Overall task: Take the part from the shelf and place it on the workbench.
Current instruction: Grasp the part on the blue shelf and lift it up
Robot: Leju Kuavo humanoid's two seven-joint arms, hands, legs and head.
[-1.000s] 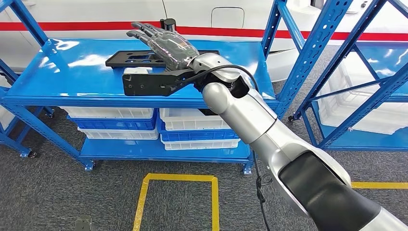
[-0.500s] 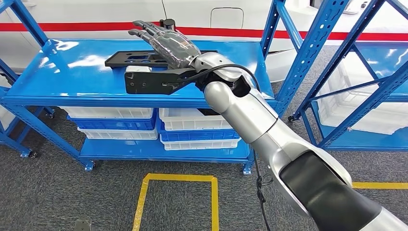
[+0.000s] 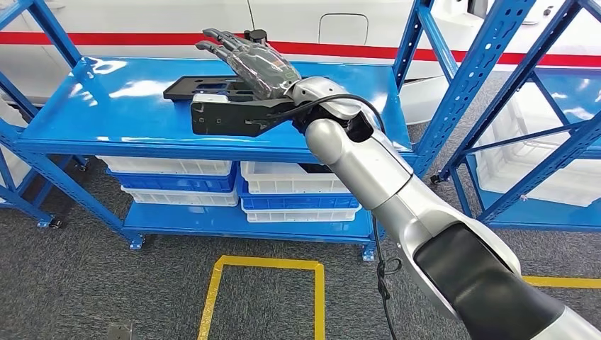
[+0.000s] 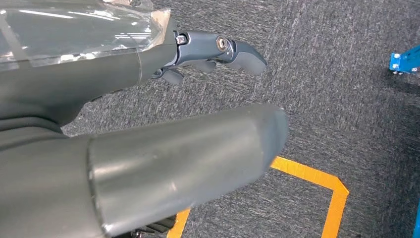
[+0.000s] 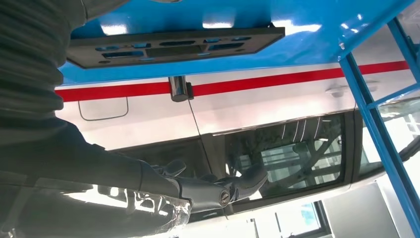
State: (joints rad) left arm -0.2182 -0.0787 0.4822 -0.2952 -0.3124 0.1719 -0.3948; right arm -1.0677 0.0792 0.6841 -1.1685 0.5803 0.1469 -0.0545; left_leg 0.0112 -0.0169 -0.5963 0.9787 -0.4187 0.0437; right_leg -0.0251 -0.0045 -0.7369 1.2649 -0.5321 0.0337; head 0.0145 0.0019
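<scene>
The part (image 3: 205, 86) is a flat black plate with several cut-outs, lying on the blue shelf's top deck (image 3: 106, 106). My right hand (image 3: 249, 60) reaches over its right end with the fingers stretched out straight, and it holds nothing. In the right wrist view the part (image 5: 173, 47) lies flat on the blue deck, and the right hand's fingertips (image 5: 247, 179) are apart from it. My left hand (image 4: 218, 49) hangs over the grey floor with its fingers loosely extended and nothing in it.
White and blue bins (image 3: 290, 191) fill the shelf's lower level. A second blue rack (image 3: 524, 106) stands to the right. A small dark cylinder (image 3: 255, 34) stands at the shelf's back edge, before a white vehicle with a red stripe. Yellow tape (image 3: 266, 265) marks the carpet.
The whole view has shifted slightly to the right. My right hand has edged a little farther over the part, still flat and holding nothing.
</scene>
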